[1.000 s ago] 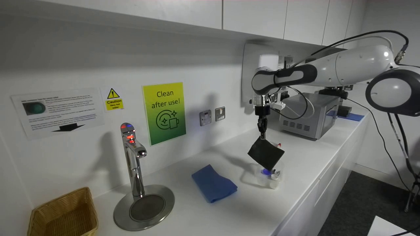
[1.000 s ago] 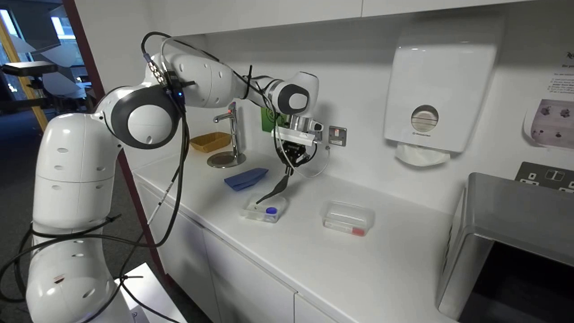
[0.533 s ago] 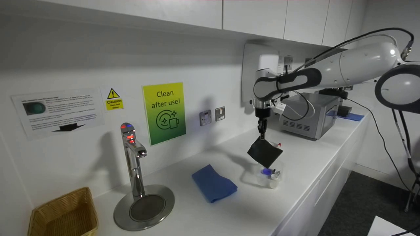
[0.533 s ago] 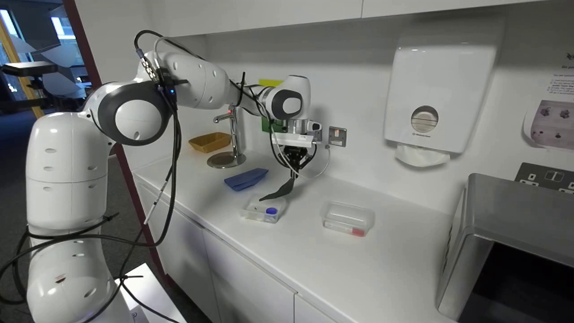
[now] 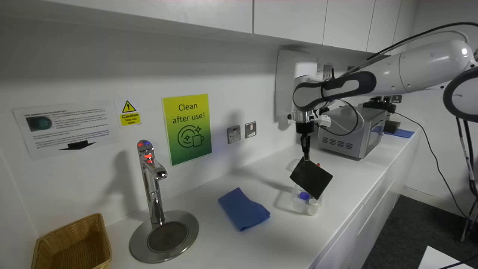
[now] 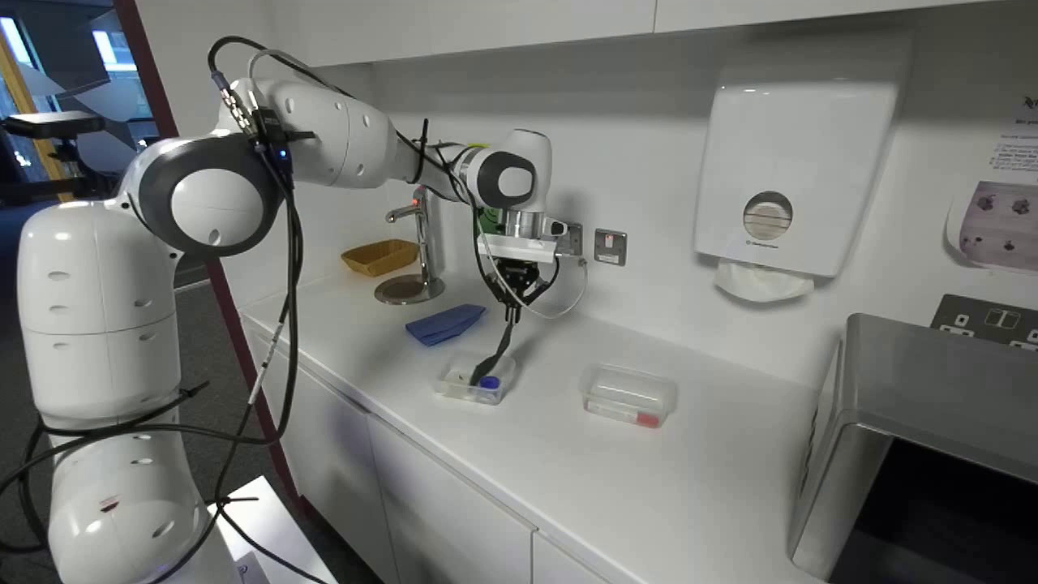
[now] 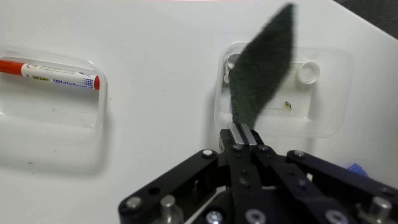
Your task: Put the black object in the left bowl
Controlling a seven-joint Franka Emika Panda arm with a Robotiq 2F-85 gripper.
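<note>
Nearly done: black piece hangs over the left bowl.
Gripper pinches its upper end; lowering and letting go apparently remain.

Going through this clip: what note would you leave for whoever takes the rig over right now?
Gripper: shut on the black piece near one corner; the rest hangs down.
Left bowl: the one with the blue item in it. The piece's lower end is over or just inside it; I can't tell which.
Other bowl, with the red-and-white marker, is not the target.
Done: piece grasped and held at the left bowl.
To do: probably center it, lower, then release.
</note>
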